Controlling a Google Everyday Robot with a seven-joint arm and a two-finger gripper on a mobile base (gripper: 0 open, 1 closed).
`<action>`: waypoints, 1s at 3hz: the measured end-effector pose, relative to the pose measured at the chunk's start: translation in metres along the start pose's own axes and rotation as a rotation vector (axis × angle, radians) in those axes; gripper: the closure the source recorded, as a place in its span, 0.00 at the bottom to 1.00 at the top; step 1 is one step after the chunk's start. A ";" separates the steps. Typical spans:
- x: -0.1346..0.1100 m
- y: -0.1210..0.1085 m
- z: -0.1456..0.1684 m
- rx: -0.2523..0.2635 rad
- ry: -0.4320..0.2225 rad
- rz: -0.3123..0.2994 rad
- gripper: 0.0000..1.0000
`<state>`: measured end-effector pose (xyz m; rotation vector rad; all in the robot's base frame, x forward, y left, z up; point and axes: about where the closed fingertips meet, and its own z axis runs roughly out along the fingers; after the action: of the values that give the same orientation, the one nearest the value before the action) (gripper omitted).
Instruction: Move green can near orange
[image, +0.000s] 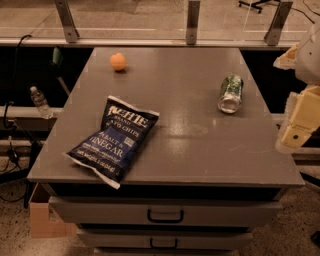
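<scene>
The green can (231, 93) lies on its side at the right of the grey table top (200, 145), with a silver end facing the front. The orange (118, 61) sits at the far left of the table top, well apart from the can. My gripper (297, 127), cream and yellowish, hangs off the table's right edge, to the right of the can and slightly nearer the front. It holds nothing that I can see and does not touch the can.
A dark blue chip bag (114, 140) lies flat at the front left of the table. A clear water bottle (40, 102) stands on a ledge left of the table. Drawers (165, 215) sit under the top. A railing (192, 22) runs behind.
</scene>
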<state>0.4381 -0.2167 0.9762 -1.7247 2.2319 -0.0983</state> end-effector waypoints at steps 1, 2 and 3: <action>0.000 0.000 0.000 0.000 0.000 0.000 0.00; -0.010 -0.008 0.011 -0.015 -0.034 -0.020 0.00; -0.029 -0.019 0.040 -0.037 -0.084 -0.052 0.00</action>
<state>0.4735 -0.1887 0.9492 -1.7728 2.1425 0.0029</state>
